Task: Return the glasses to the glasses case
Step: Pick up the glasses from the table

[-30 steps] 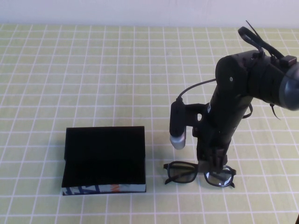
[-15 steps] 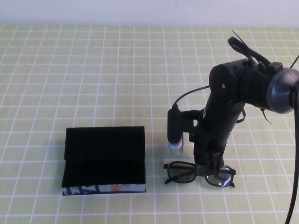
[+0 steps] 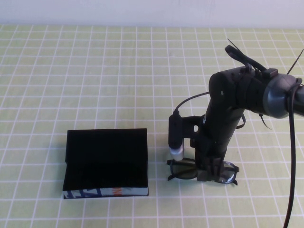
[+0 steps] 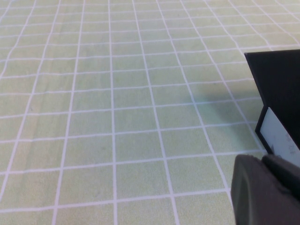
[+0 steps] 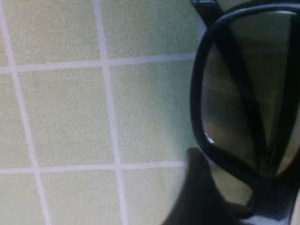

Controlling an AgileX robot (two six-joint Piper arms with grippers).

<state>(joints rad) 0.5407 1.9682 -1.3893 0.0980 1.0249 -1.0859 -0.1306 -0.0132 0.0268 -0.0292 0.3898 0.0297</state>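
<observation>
The black glasses [image 3: 185, 172] lie on the green checked cloth, to the right of the glasses case [image 3: 105, 159], which stands open with its lid back and its blue, white and orange edge at the front. My right gripper [image 3: 212, 172] is down over the bridge of the glasses, jaws open and straddling the frame. In the right wrist view one lens and rim [image 5: 243, 93] show at the right side of the frame and one fingertip [image 5: 199, 197] touches the rim, with cloth showing beside it. My left gripper [image 4: 265, 192] shows only in the left wrist view, beside a corner of the case [image 4: 276, 79].
The table is covered by a green cloth with a white grid [image 3: 95, 71]. The right arm's cable [image 3: 290, 156] hangs down at the far right. A white wall runs along the back edge.
My right gripper has come down from just above the glasses onto their bridge. The glasses have shifted slightly. The case has not moved.
</observation>
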